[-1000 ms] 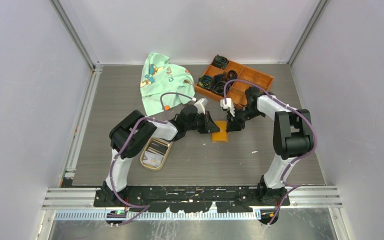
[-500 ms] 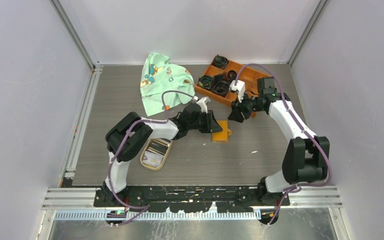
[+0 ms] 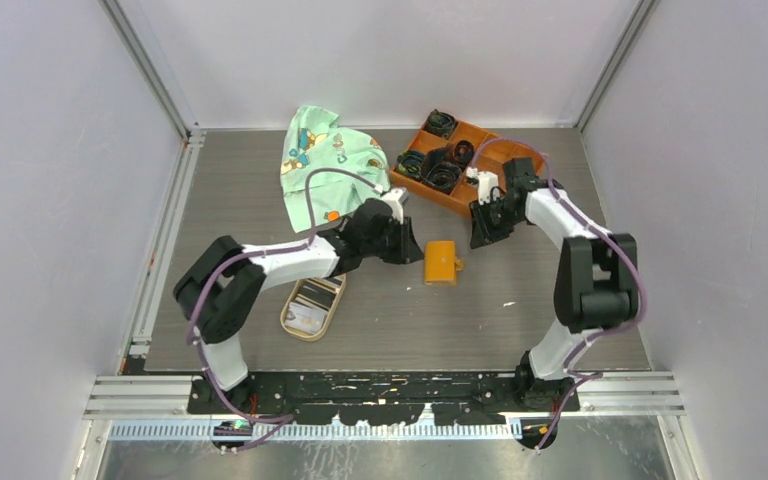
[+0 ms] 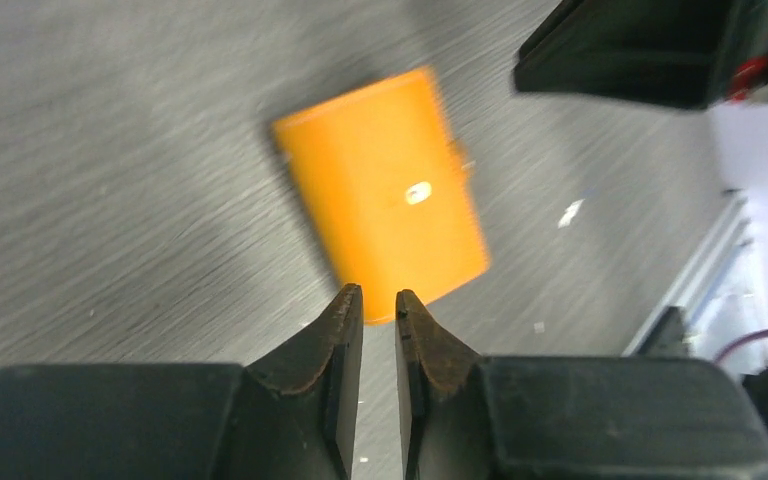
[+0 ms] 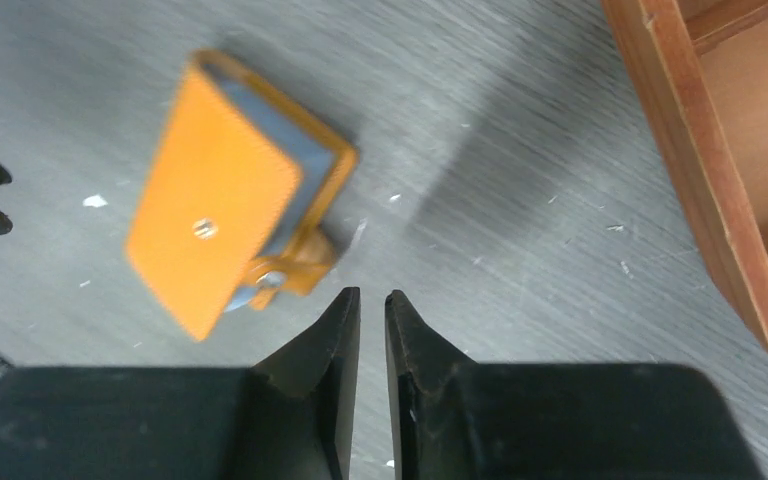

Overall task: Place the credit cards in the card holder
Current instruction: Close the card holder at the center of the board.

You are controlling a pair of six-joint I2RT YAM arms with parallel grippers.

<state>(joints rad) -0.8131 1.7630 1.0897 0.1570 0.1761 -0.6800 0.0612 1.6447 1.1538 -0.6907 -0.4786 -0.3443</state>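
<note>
The orange card holder [image 3: 441, 262] lies folded shut on the table between my grippers, snap side up. It also shows in the left wrist view [image 4: 380, 210] and in the right wrist view [image 5: 230, 225], where its grey-blue inner edge shows. My left gripper [image 3: 406, 247] [image 4: 379, 295] is just left of it, jaws shut and empty. My right gripper [image 3: 478, 236] [image 5: 372, 295] is to its right, a little apart, jaws shut and empty. The credit cards [image 3: 310, 296] lie stacked in a tan oval dish.
The tan oval dish [image 3: 294, 322] sits at the front left by my left arm. An orange compartmented tray [image 3: 515, 160] [image 5: 710, 160] with dark coiled items stands at the back right, close behind my right gripper. A green printed cloth [image 3: 325, 160] lies at the back.
Both grippers have drawn back from the card holder, the left one to the left, the right one to the back right. The holder now lies free and folded shut.
</note>
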